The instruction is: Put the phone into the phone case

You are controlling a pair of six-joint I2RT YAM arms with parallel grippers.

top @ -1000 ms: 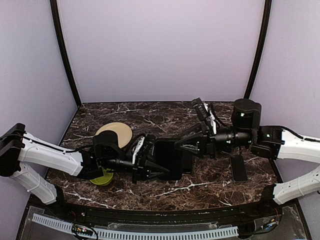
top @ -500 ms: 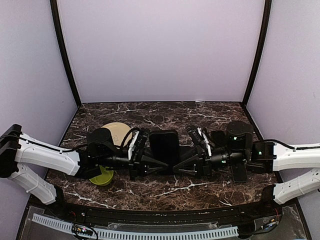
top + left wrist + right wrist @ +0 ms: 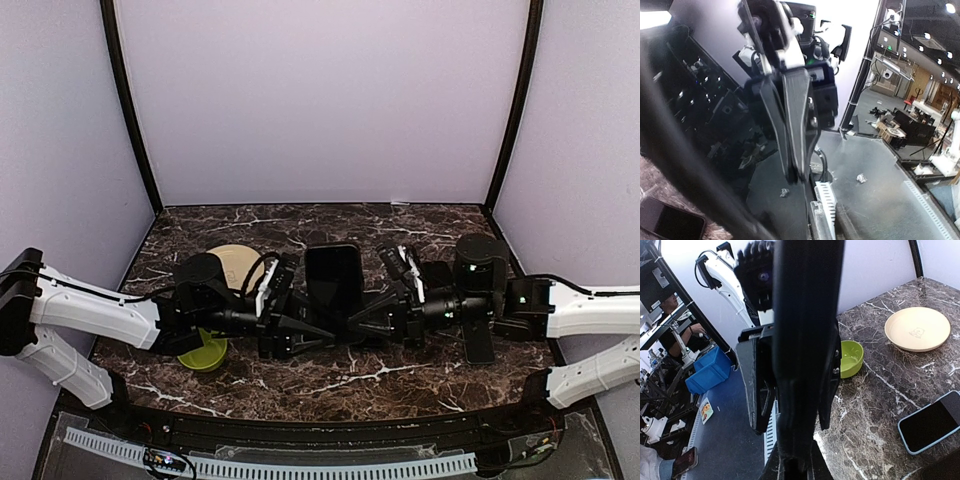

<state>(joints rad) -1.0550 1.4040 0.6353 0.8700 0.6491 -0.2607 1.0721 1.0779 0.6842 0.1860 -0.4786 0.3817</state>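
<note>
The right gripper clamps the upright phone from the right. The left gripper, fingers apart, flanks its left side.

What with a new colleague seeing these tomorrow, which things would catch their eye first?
First, the two arms meeting head-on over the middle of the marble table, with a black phone held up where the jaws of the left gripper and the right gripper meet. Then another phone lying flat by the right arm, and the beige plate and green bowl beside the left arm.
</note>
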